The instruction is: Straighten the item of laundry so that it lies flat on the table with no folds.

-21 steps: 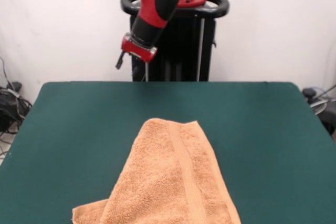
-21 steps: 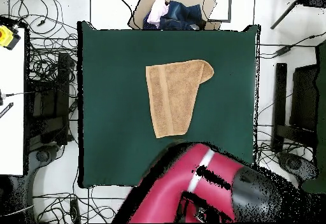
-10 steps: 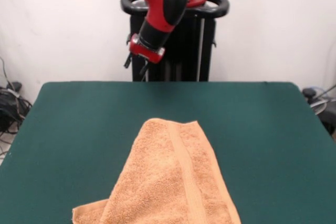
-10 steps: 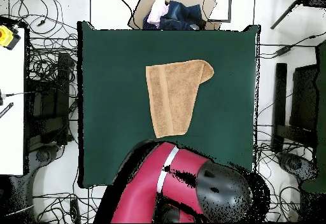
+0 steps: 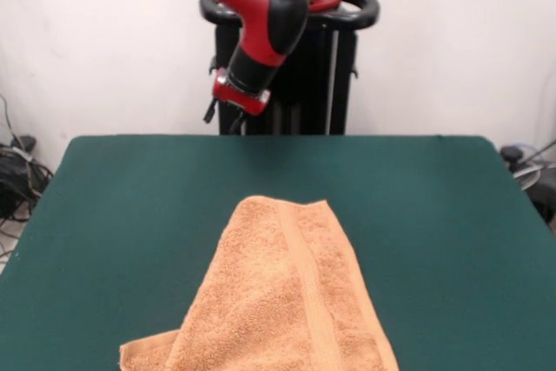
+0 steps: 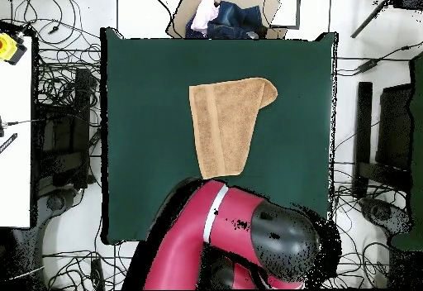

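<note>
The towel point(image 6: 227, 122) lies folded mid-table point(image 6: 140, 97). Bring your gripper point(image 5: 233, 115), which is open, down onto the folded layer's free corner. Pinch only that top layer.

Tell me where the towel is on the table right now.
In the overhead view the towel lies folded near the middle of the green table, toward the edge away from the arm.

The towel point(image 6: 227, 126) is orange-tan terry, fuzzy, with a flat woven band running along one long side. It lies folded on the green table point(image 6: 140, 97), not flat: from above, one corner is doubled over, leaving a rounded bulge at its two o'clock and a narrow end at six. It sits slightly toward twelve o'clock of the table's middle.
</note>
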### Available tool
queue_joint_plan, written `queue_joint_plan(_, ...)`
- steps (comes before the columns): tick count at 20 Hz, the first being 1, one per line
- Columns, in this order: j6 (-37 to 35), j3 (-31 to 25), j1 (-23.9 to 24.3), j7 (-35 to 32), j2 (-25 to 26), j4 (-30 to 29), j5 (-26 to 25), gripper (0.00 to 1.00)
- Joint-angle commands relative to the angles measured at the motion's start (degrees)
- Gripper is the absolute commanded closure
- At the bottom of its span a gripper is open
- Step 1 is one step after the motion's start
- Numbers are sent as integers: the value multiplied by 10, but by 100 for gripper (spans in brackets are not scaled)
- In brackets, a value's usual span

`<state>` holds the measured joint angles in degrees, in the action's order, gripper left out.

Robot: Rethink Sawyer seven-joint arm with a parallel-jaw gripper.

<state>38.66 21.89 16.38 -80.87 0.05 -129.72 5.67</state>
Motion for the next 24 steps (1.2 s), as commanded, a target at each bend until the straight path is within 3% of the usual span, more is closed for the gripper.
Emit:
queue_joint_plan(1,-77,-61,-23,-108,85,53,28,0)
queue_joint_plan(11,-216,-30,-118,-60,101,76,110,0)
queue_joint_plan(24,-232,-30,-155,-85,198,197,138,0)
